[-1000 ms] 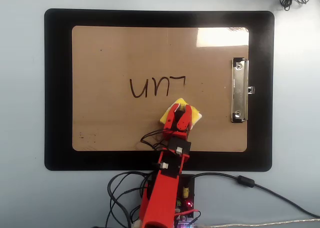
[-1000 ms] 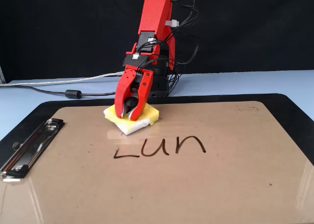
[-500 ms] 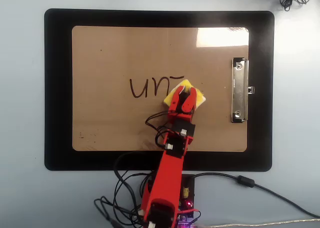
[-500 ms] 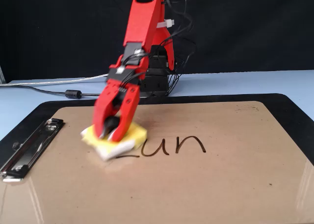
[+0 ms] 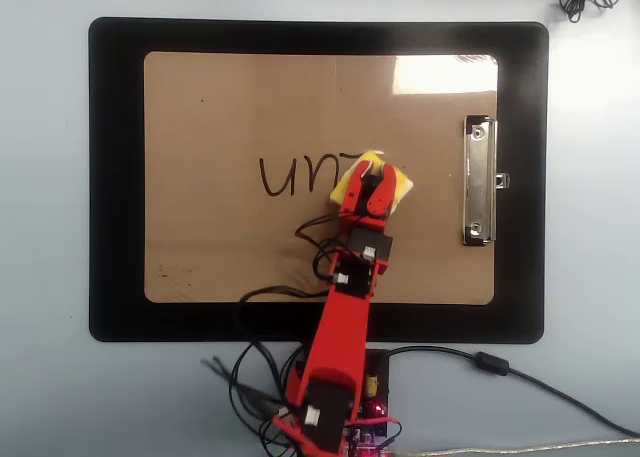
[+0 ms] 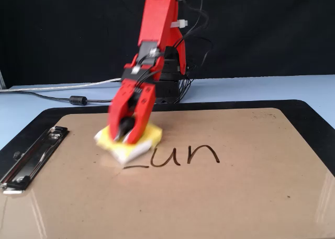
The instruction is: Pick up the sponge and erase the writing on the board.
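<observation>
The tan board [image 5: 220,247] [image 6: 235,197] lies on a black mat, its silver clip [image 5: 479,181] [image 6: 31,155] at the right in the overhead view. My red gripper [image 5: 370,183] [image 6: 127,138] is shut on the yellow sponge [image 5: 398,186] [image 6: 153,135] and presses it flat on the board. The sponge covers the last stroke of the dark writing [image 5: 295,175] [image 6: 183,155]; "un" and a short bar beside the sponge still show.
The black mat [image 5: 115,177] [image 6: 314,113] frames the board on a pale blue table. The arm's base and loose cables [image 5: 250,377] sit at the near edge in the overhead view. A cable with a ferrite bead [image 6: 77,100] runs along the table behind the board.
The gripper has slid the sponge from below the writing up onto its last stroke. Most of that stroke is now covered or gone; the arm has stretched farther over the board.
</observation>
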You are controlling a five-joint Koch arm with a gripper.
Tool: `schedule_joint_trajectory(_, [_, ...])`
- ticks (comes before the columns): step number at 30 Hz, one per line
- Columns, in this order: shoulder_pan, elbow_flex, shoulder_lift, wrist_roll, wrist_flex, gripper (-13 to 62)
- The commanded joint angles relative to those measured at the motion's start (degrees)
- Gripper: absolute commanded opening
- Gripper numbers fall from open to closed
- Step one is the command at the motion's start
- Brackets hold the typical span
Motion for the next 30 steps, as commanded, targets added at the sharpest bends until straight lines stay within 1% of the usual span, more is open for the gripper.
schedule_joint_trajectory(1, [0.62, -3.6, -7.82, -2.29, -9.14, -8.1])
schedule_joint_trajectory(3, [0.88, -4.83, -10.2, -2.37, -12.39, -8.1])
schedule_joint_trajectory(5, [1.14, -2.11, -9.23, -2.81, -13.27, -8.1])
schedule_joint_trajectory(11, [0.62, 17.14, 7.73, -5.8, -13.89, -8.1])
schedule_joint_trajectory(13, [-0.09, 17.75, 8.79, -5.98, -13.89, -8.1])
schedule_joint_trajectory(15, [-3.25, 15.73, 7.29, -7.03, -14.06, -8.1])
schedule_joint_trajectory(18, [-10.11, 4.31, -1.23, -10.72, -14.06, -8.1])
schedule_joint_trajectory(21, [-11.16, -8.96, -10.99, -11.95, -13.71, -8.1])
schedule_joint_trajectory(23, [-10.9, -12.83, -14.24, -11.95, -13.27, -8.1])
schedule_joint_trajectory(25, [-10.63, -8.79, -12.83, -11.78, -13.89, -8.1])
schedule_joint_trajectory(30, [-5.89, 15.12, 5.71, -11.51, -13.89, -8.1])
